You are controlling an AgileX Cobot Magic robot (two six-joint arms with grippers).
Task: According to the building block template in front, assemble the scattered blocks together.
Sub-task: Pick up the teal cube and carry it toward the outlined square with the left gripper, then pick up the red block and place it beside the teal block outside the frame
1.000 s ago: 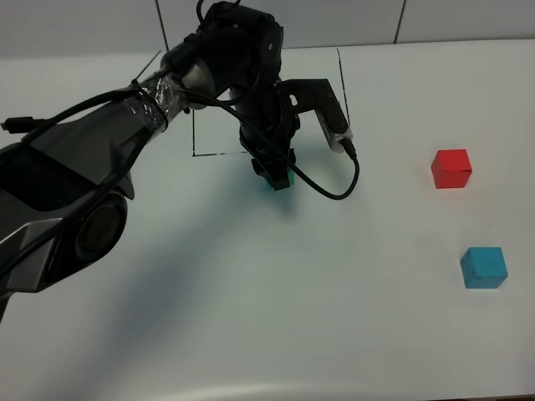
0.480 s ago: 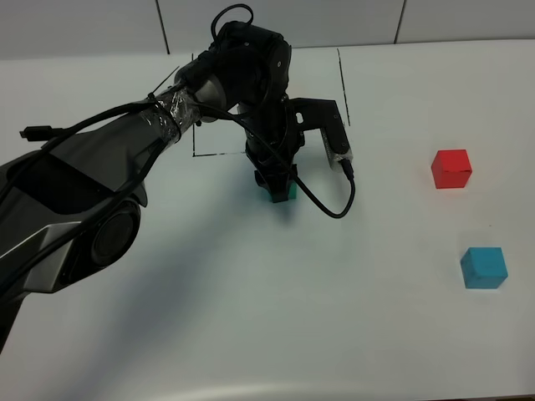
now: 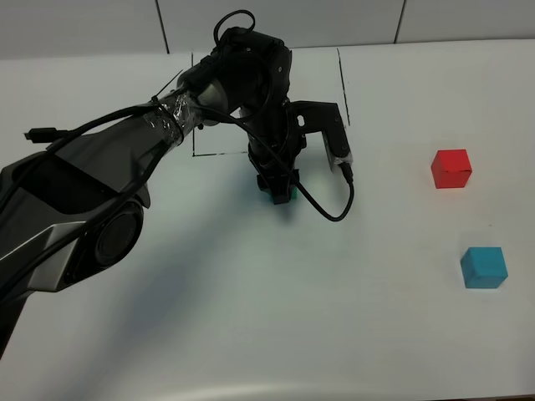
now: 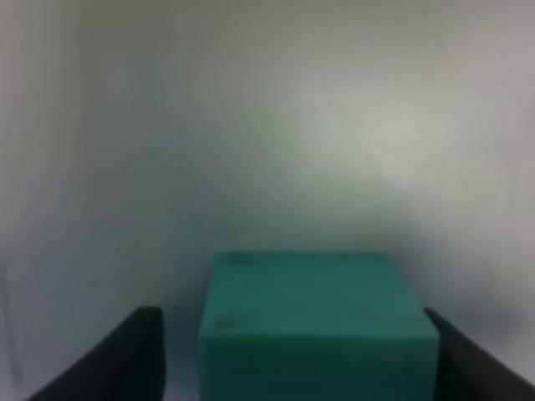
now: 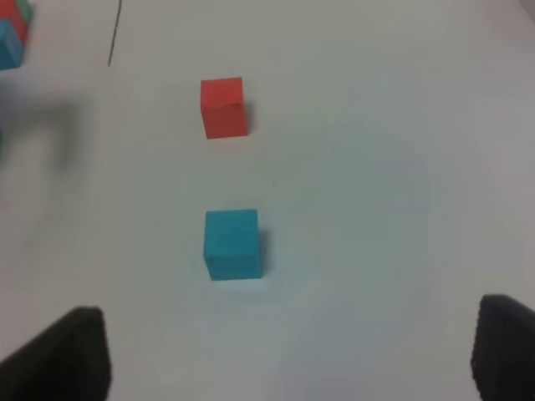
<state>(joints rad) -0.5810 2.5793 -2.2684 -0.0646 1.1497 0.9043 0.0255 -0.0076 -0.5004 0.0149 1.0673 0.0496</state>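
The teal-green cube (image 3: 283,195) rests on the white table just in front of the black-line frame (image 3: 342,83). My left gripper (image 3: 278,184) stands over it. In the left wrist view the cube (image 4: 313,322) sits between the two dark fingers (image 4: 125,355), with a thin gap on one side, so the left gripper (image 4: 297,363) is slightly open. The red cube (image 3: 451,168) and the blue cube (image 3: 484,267) lie apart at the right. The right gripper (image 5: 292,359) is open and empty in front of the red cube (image 5: 224,107) and the blue cube (image 5: 232,243). The template (image 5: 10,33) shows only at that view's corner.
The left arm and its cable (image 3: 330,213) cover the framed area in the high view, hiding the template there. A black line of the frame (image 5: 114,33) shows in the right wrist view. The right arm is outside the high view.
The left gripper and the green cube have shifted a little toward the table's front, away from the frame line. The red and blue cubes have not moved.
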